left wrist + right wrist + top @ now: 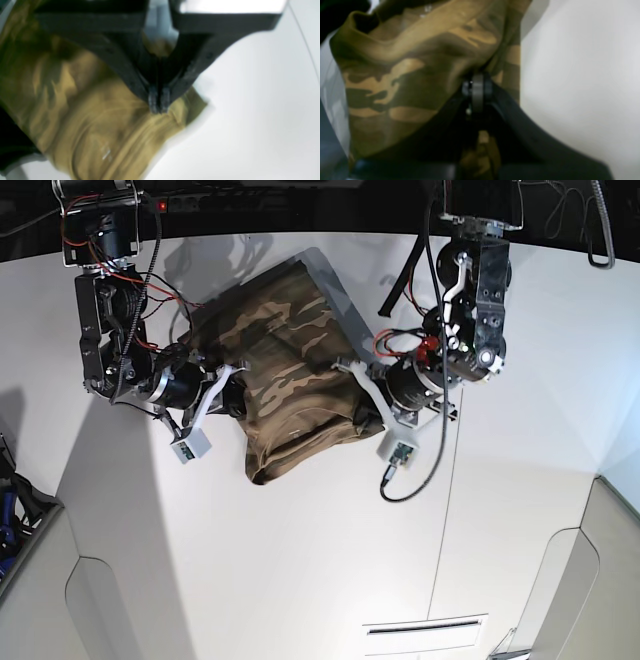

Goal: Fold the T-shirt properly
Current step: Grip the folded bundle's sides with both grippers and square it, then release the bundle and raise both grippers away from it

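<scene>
Clamped shut on a pinch of camouflage cloth, our right gripper [232, 387] sits on the left of the base view, its black fingers meeting at the near-left edge of the T-shirt [290, 395]. From the right wrist camera we see those fingertips [477, 86] pressed together with fabric bunched between them, and the T-shirt [402, 75] rises in olive, brown and tan folds above and to the left of them, with a strip of it hanging down the right side of the pinch. Moving rightward across the base view, the garment lies bunched in the upper middle of the white table [300, 570], partly folded over itself, one light grey strip showing beyond its far-right side and its near hem curling toward the camera. Further right, our left gripper [362, 385] bites the opposite edge of the cloth. The left wrist camera, though blurred, shows its fingers [153, 98] closed tip to tip on a tan fold of the T-shirt [100, 125], the cloth spreading away to the left and the bare table [262, 112] filling the right.
</scene>
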`<state>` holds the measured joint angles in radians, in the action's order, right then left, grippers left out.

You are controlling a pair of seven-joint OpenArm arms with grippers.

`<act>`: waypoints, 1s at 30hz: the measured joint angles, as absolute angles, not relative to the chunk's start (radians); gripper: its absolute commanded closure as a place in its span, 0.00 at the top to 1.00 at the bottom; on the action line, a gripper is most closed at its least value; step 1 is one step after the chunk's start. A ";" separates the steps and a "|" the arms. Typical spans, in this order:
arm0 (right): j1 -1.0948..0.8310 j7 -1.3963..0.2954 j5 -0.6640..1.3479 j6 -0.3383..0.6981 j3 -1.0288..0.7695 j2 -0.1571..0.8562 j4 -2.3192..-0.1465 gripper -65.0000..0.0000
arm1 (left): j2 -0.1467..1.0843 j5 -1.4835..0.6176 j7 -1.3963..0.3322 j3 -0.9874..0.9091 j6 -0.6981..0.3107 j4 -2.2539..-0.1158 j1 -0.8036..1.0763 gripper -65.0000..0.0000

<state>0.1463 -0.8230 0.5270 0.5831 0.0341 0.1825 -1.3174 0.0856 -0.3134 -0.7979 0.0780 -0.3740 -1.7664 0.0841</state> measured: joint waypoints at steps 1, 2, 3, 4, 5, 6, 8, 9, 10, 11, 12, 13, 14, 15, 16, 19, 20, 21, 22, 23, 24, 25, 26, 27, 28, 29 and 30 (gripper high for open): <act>0.143 -0.822 0.528 0.583 0.032 0.183 -1.318 0.00 | 0.086 -0.310 -0.801 0.078 -0.374 -1.798 0.112 0.02; 0.141 -0.822 0.531 0.584 0.028 0.183 -1.318 0.00 | 0.086 -0.310 -0.801 0.078 -0.377 -1.835 0.136 0.02; 0.138 -0.823 0.531 0.583 0.024 0.182 -1.318 0.00 | 0.086 -0.313 -0.803 0.077 -0.379 -1.872 0.153 0.02; 0.138 -0.823 0.531 0.584 0.019 0.183 -1.318 0.00 | 0.086 -0.311 -0.804 0.077 -0.379 -1.909 0.168 0.02; 0.138 -0.826 0.530 0.583 0.013 0.183 -1.318 0.00 | 0.086 -0.315 -0.800 0.077 -0.381 -1.941 0.186 0.02; 0.138 -0.829 0.531 0.584 0.006 0.183 -1.318 0.00 | 0.086 -0.319 -0.796 0.077 -0.382 -1.968 0.208 0.02; 0.135 -0.834 0.531 0.583 -0.010 0.191 -1.318 0.00 | 0.086 -0.324 -0.793 0.078 -0.382 -1.985 0.263 0.02; 0.133 -0.835 0.535 0.583 -0.019 0.196 -1.318 0.00 | 0.086 -0.321 -0.805 0.078 -0.382 -1.983 0.286 0.02; 0.133 -0.843 0.550 0.583 -0.030 0.199 -1.318 0.00 | 0.086 -0.321 -0.810 0.078 -0.386 -1.980 0.307 0.02; 0.133 -0.857 0.560 0.583 -0.045 0.199 -1.318 0.00 | 0.086 -0.319 -0.805 0.078 -0.386 -1.975 0.319 0.02; 0.133 -0.858 0.578 0.583 -0.057 0.199 -1.318 0.00 | 0.086 -0.318 -0.799 0.077 -0.385 -1.972 0.323 0.02; 0.133 -0.866 0.601 0.583 -0.067 0.199 -1.318 0.00 | 0.086 -0.318 -0.782 0.077 -0.385 -1.969 0.321 0.02; 0.133 -0.880 0.618 0.583 -0.075 0.199 -1.318 0.00 | 0.086 -0.319 -0.757 0.077 -0.385 -1.966 0.317 0.02; 0.133 -0.884 0.630 0.583 -0.080 0.199 -1.318 0.00 | 0.086 -0.324 -0.731 0.077 -0.385 -1.960 0.315 0.02; 0.133 -0.894 0.637 0.583 -0.083 0.199 -1.318 0.00 | 0.086 -0.324 -0.719 0.077 -0.385 -1.952 0.312 0.02; 0.124 -0.902 0.661 0.583 -0.087 0.199 -1.318 0.00 | 0.086 -0.328 -0.719 0.078 -0.386 -1.890 0.292 0.02; 0.116 -0.902 0.662 0.583 -0.087 0.199 -1.318 0.00 | 0.086 -0.329 -0.723 0.078 -0.386 -1.860 0.280 0.02; 0.107 -0.902 0.664 0.584 -0.087 0.198 -1.318 0.00 | 0.086 -0.329 -0.725 0.078 -0.386 -1.829 0.260 0.02; 0.094 -0.901 0.665 0.583 -0.087 0.195 -1.318 0.00 | 0.086 -0.326 -0.725 0.079 -0.385 -1.799 0.239 0.02; 0.080 -0.897 0.680 0.583 -0.088 0.192 -1.318 0.00 | 0.086 -0.323 -0.725 0.078 -0.385 -1.773 0.218 0.02; 0.068 -0.897 0.704 0.583 -0.088 0.191 -1.318 0.00 | 0.086 -0.322 -0.725 0.078 -0.385 -1.750 0.197 0.02; 0.057 -0.897 0.722 0.585 -0.088 0.191 -1.318 0.00 | 0.086 -0.322 -0.724 0.078 -0.385 -1.729 0.177 0.02; 0.046 -0.895 0.740 0.584 -0.088 0.191 -1.318 0.00 | 0.086 -0.322 -0.725 0.078 -0.385 -1.711 0.156 0.02; 0.035 -0.894 0.754 0.584 -0.088 0.188 -1.318 0.00 | 0.086 -0.321 -0.725 0.077 -0.385 -1.694 0.137 0.02; 0.025 -0.891 0.763 0.587 -0.090 0.185 -1.318 0.00 | 0.086 -0.317 -0.725 0.077 -0.385 -1.678 0.118 0.02; 0.016 -0.886 0.764 0.589 -0.090 0.180 -1.319 0.00 | 0.086 -0.310 -0.725 0.078 -0.385 -1.662 0.100 0.02; 0.010 -0.887 0.764 0.593 -0.091 0.169 -1.320 0.00 | 0.086 -0.306 -0.725 0.078 -0.385 -1.648 0.082 0.02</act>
<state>0.0101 -0.8871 0.7635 0.5926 -0.0914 0.1692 -1.3205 0.0856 -0.3058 -0.7246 0.0780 -0.3851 -1.6482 0.0818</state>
